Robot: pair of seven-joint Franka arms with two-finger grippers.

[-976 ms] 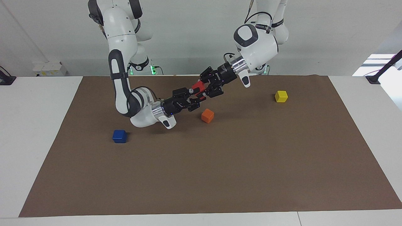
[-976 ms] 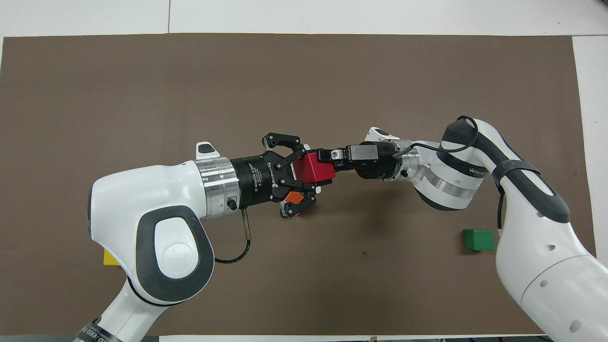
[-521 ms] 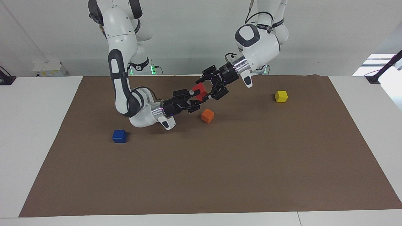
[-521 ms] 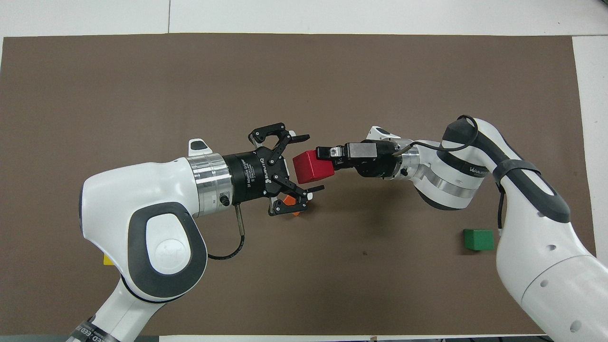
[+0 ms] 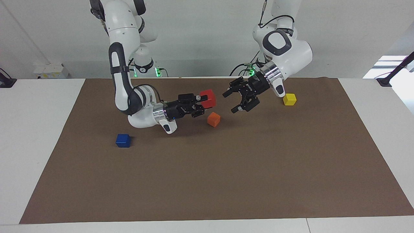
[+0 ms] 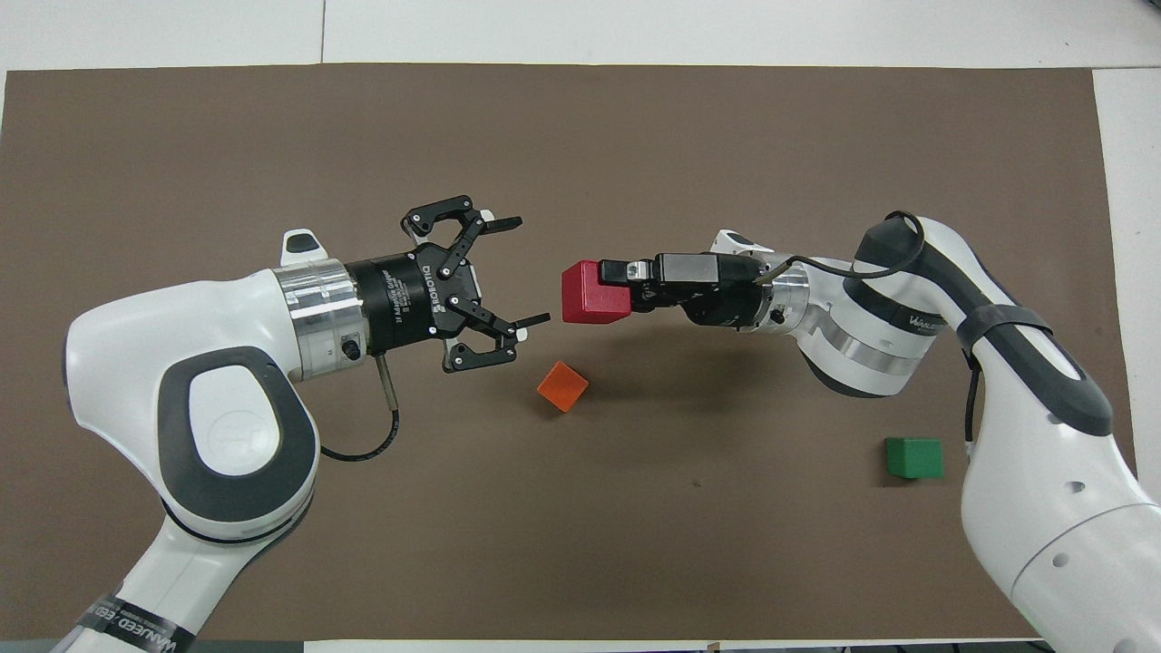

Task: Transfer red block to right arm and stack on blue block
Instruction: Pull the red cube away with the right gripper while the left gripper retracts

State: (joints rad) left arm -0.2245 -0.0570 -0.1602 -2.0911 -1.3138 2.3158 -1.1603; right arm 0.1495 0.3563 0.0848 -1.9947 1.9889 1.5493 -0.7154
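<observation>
My right gripper is shut on the red block and holds it in the air over the brown mat, close to the orange cube. It also shows in the overhead view, right gripper and red block. My left gripper is open and empty, a short gap away from the red block, over the mat; it also shows in the overhead view. The blue block lies on the mat toward the right arm's end, hidden by the right arm in the overhead view.
An orange cube lies on the mat below the two grippers. A yellow cube lies toward the left arm's end. A green cube lies beside the right arm. The brown mat covers the table.
My left gripper has opened, let go of the red block and drawn back toward its own end. My right gripper has kept hold of the red block and barely moved.
</observation>
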